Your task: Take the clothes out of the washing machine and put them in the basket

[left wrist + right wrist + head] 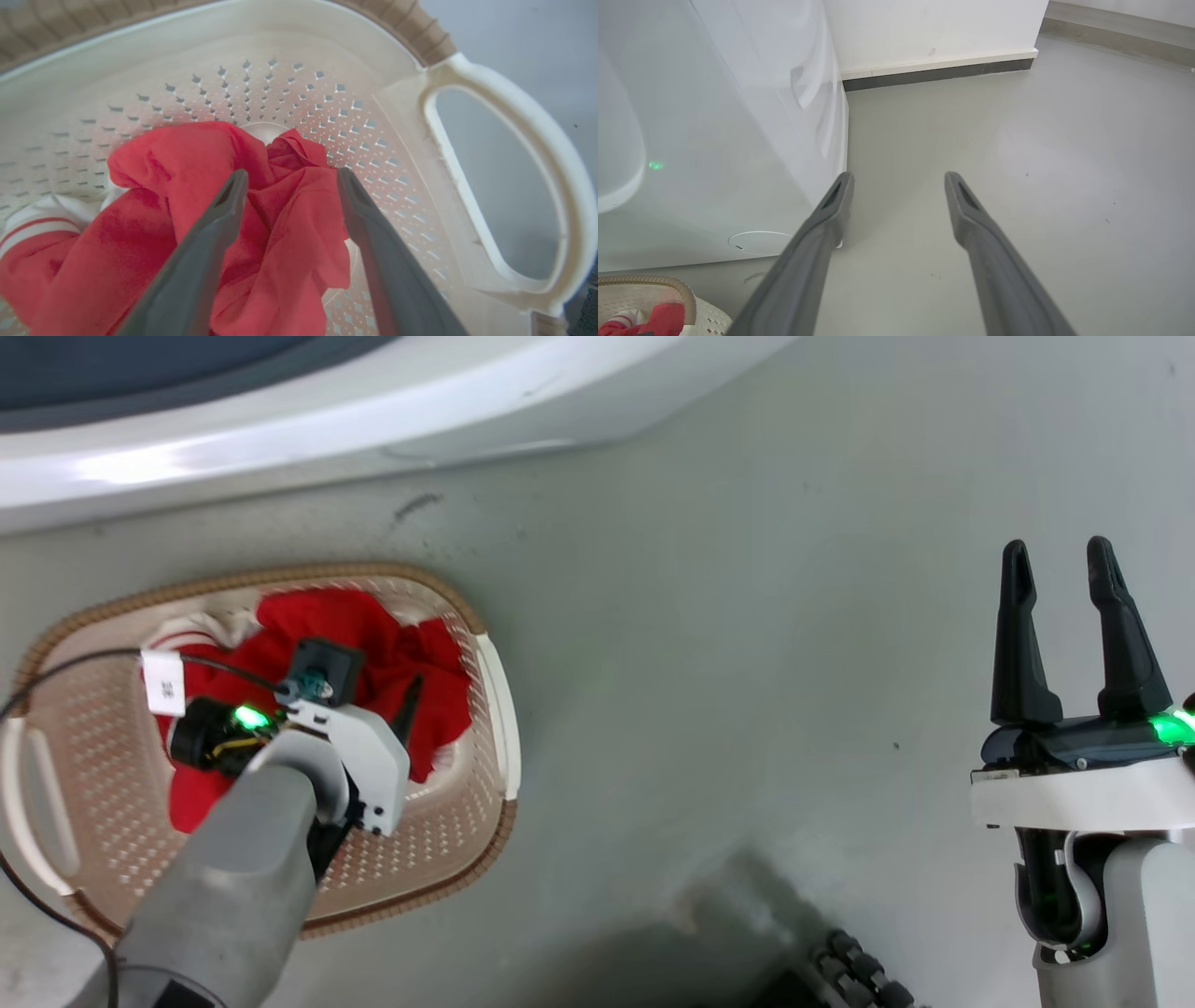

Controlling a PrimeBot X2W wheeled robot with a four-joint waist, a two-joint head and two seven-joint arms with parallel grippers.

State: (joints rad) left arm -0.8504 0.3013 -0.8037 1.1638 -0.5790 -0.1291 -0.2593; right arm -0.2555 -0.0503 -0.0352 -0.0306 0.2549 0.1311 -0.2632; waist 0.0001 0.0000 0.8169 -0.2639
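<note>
**Left gripper (292, 175) spread above the clothes (154, 233) in the basket (280, 74)**

We see the left gripper reaching down into the basket with its two fingers held apart and nothing pinched between them. The red clothes lie heaped directly under and between the fingertips, and we cannot tell whether the tips touch the fabric. Just to the left of the fingers in the left wrist view, a white-striped cuff (42, 219) pokes out of the heap. Around the clothes rise the basket's perforated walls, with a side handle (551, 154) off to the right of the fingers. Beyond the basket stands the washing machine (280, 429).

The right gripper (1057, 555) hangs well apart from the basket, over the bare grey floor (747, 663), its fingers also spread and holding nothing. In its wrist view the washing machine's white side is to its left.
</note>
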